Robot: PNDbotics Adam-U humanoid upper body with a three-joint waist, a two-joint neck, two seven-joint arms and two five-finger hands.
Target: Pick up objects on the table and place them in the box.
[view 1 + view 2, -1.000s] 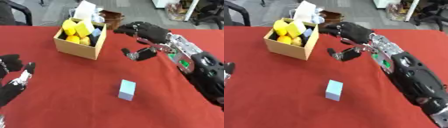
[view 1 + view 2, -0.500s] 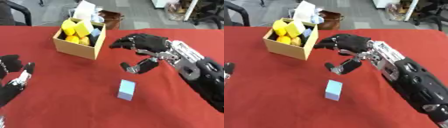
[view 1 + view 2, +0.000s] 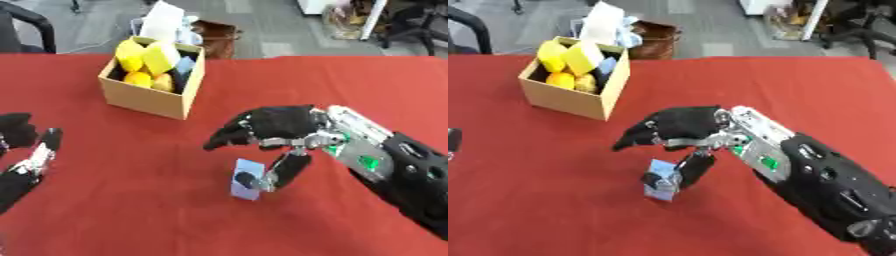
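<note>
Red cloth covers the table [image 3: 105, 200]. The pale blue block [image 3: 248, 178] is below the right hand [image 3: 271, 131], fingers spread; the cardboard box [image 3: 153, 97] stands well apart. The left hand [image 3: 22, 150] is rested open at the left edge.

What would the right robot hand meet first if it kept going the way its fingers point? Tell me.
Probably bare red tablecloth: the right robot hand points left, above the light blue block. Depth is unclear.

Open cloth at centre, box at upper left

Bare red table [image 3: 131, 200] is seen between the cardboard box [image 3: 153, 97] and the pale block [image 3: 248, 178].
</note>
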